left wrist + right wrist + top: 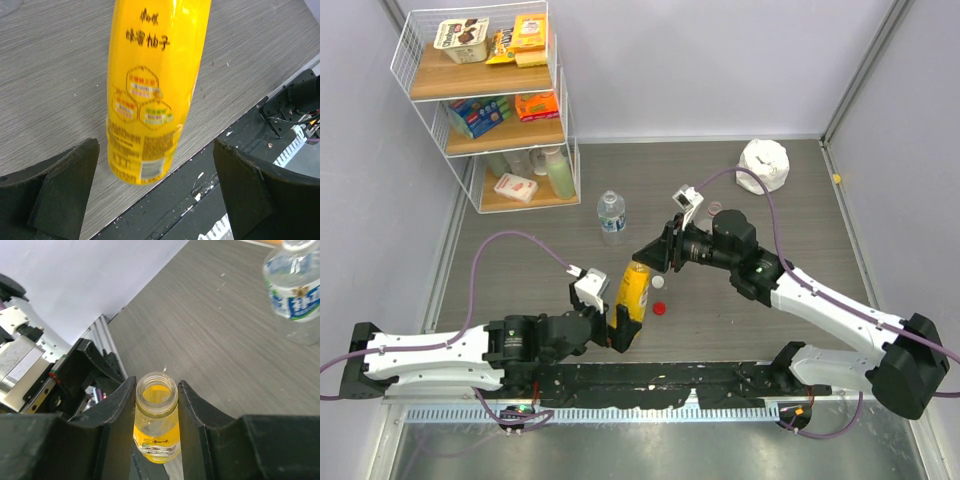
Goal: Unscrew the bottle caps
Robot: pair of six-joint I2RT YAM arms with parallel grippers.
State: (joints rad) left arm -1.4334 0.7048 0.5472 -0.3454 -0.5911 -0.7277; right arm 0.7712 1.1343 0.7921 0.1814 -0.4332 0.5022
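The yellow-orange bottle (634,290) leans tilted over the table's near edge, and its mouth (156,388) is open with no cap on it. My right gripper (645,258) is shut on the bottle's neck, one finger (117,410) on each side. My left gripper (617,330) stands open around the bottle's base (142,160), with both fingers apart from it. A red cap (660,308) and a white cap (658,282) lie on the table just right of the bottle. The clear bottle with the blue-white label (611,215) stands upright farther back.
A wire shelf (485,100) with snacks and bottles stands at the back left. A crumpled white object (765,163) lies at the back right, with a clear bottle near it. A tiny yellow object (836,178) lies by the right wall. The black base rail (650,378) runs along the near edge.
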